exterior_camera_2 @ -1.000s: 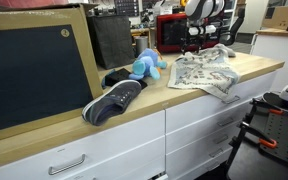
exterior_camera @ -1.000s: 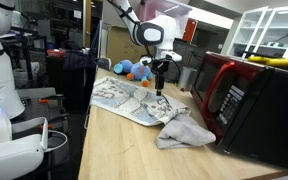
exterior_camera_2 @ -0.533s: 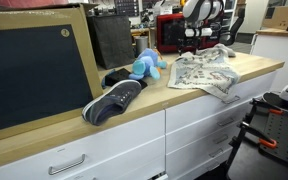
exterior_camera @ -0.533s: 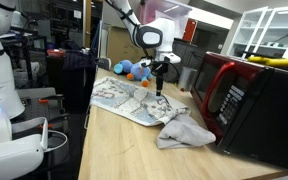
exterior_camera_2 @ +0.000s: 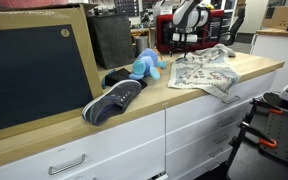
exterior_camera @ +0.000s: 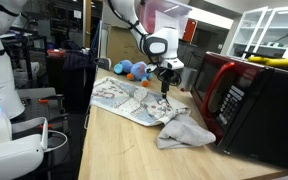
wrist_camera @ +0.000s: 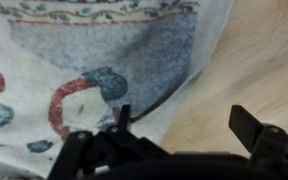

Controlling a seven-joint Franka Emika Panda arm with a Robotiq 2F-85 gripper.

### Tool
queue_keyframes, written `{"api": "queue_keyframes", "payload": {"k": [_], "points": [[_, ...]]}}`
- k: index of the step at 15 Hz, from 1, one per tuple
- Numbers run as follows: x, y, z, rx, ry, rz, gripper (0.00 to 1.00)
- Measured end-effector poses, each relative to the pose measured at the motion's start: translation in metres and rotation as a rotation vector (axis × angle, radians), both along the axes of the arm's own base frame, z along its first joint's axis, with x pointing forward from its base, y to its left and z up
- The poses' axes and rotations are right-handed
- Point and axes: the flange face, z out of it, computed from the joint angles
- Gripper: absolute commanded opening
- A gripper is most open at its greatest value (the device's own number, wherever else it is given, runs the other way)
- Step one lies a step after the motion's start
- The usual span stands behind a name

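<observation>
With the gripper (exterior_camera: 165,90) spread just above the cloth (exterior_camera: 124,98), a fold near its edge is best straddled squarely before pinching.

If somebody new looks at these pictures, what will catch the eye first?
The open tool hangs over a patterned cloth spread on the wooden counter. Beside it stands a red microwave; farther along lie a blue plush toy and a dark shoe.
</observation>
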Motion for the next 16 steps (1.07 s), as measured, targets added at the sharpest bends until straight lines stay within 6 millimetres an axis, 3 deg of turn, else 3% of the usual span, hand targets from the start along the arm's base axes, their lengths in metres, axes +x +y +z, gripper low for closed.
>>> {"api": "queue_keyframes", "payload": {"k": [1, 2, 4, 11, 12, 13, 14, 16], "points": [[0.007, -0.003, -0.003, -0.007, -0.007, -0.02, 0.96], [0.014, -0.007, -0.005, -0.014, -0.015, -0.039, 0.72], [0.026, -0.02, -0.006, -0.034, -0.034, -0.068, 0.68], [0.04, -0.049, -0.007, -0.077, -0.06, -0.104, 0.15], [0.038, -0.052, -0.008, -0.086, -0.052, -0.104, 0.21], [0.036, -0.056, -0.008, -0.095, -0.039, -0.104, 0.5], [0.033, -0.061, -0.008, -0.106, -0.026, -0.104, 0.46], [0.029, -0.07, -0.007, -0.122, -0.01, -0.11, 0.53]]}}
